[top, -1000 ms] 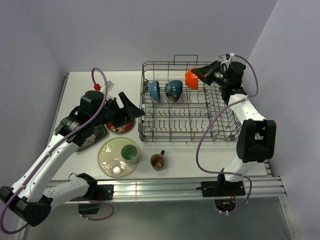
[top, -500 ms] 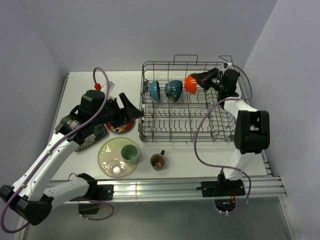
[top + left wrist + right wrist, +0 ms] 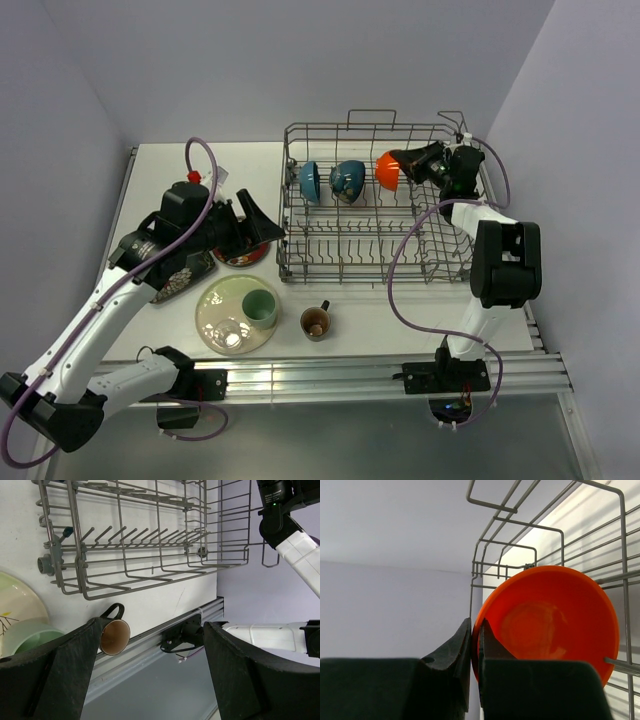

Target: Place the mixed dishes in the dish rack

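The right pincer (image 3: 408,160) is pinching the orange bowl (image 3: 388,171); slide it gently down between the dish rack (image 3: 287,180) wires. The left pincer (image 3: 262,222) is hanging open.

At the left, red saucer (image 3: 243,258) largely covered by the left gripper (image 3: 266,226), black square plates (image 3: 186,276) mostly hidden under the left arm (image 3: 120,290), clear glass (image 3: 230,335) barely made out, orange bowl (image 3: 555,620) edge masked by the right gripper (image 3: 474,645)

A robotics lab test cell: bare pale walls (image 3: 300,60) box in a white table (image 3: 250,165). Two robot arms (image 3: 100,310) are bolted to an aluminium rail (image 3: 320,378) along its near edge, trailing loose purple cables (image 3: 390,285) beside a wire dish rack (image 3: 350,245).
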